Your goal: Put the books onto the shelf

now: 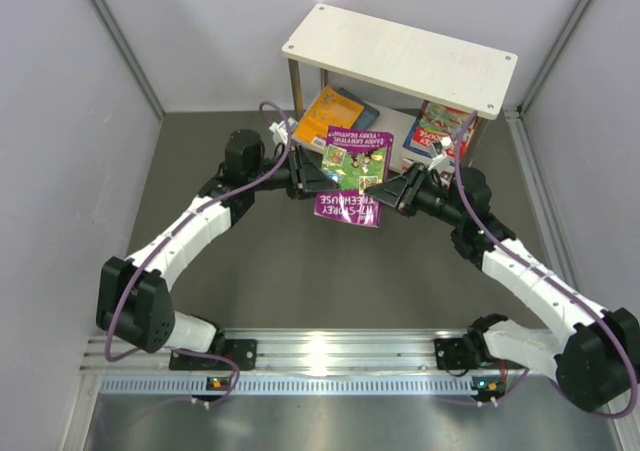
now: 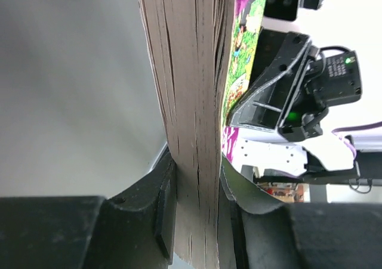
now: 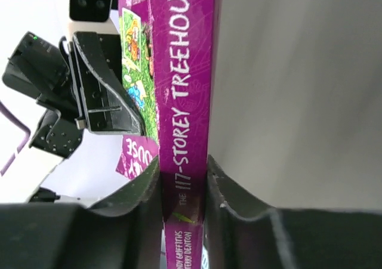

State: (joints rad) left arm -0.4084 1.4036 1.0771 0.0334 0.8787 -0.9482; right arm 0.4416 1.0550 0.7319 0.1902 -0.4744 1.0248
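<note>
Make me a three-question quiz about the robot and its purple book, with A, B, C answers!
1. Where is the purple book? A by the arm bases; B in front of the shelf; C on its top board.
2. The left book under the top board is: A orange; B white; C pink.
3. The right fingers are: A wide open; B shut on the purple book; C holding a cable.
Answers: B, the top view shows it before the shelf; A, its cover is orange; B, the right wrist view shows them squeezing the spine.
</note>
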